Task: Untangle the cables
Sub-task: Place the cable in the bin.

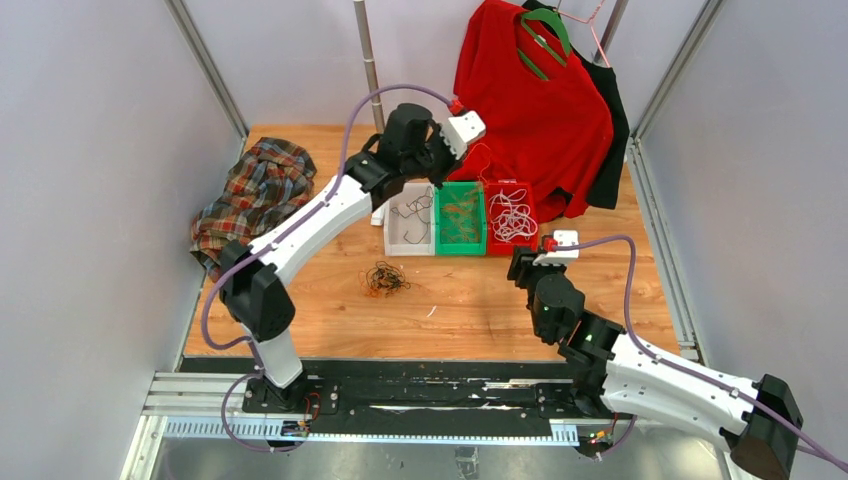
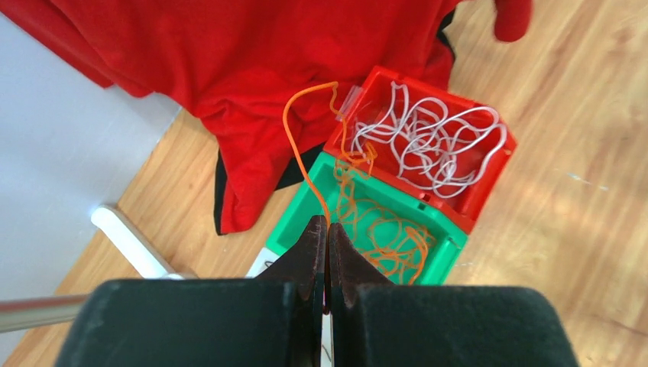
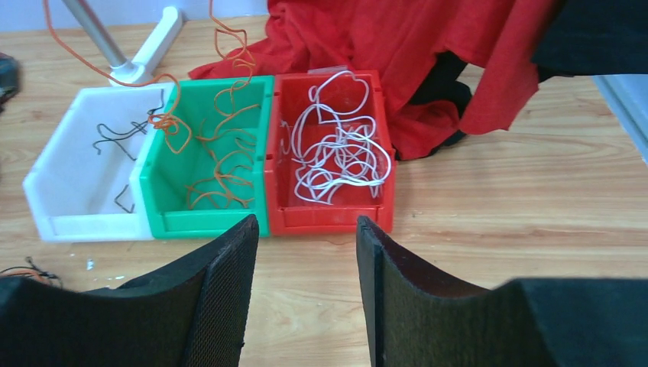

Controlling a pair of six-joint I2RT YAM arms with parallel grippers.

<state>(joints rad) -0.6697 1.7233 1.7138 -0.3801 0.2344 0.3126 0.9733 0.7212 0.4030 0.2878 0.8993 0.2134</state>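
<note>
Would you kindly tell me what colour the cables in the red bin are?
White; the cables in the red bin show best in the right wrist view.

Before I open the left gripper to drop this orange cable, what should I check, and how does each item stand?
1. Left gripper shut on the orange cable: ok.
2. Whole cable over the green bin: not ok; a loop arcs out over the red shirt.
3. Held cable free of the orange bunch in that bin: cannot tell.
4. Right gripper open, empty, clear of the green bin: ok.
5. Table finished: not ok; a small tangle lies on it, unsorted.
</note>
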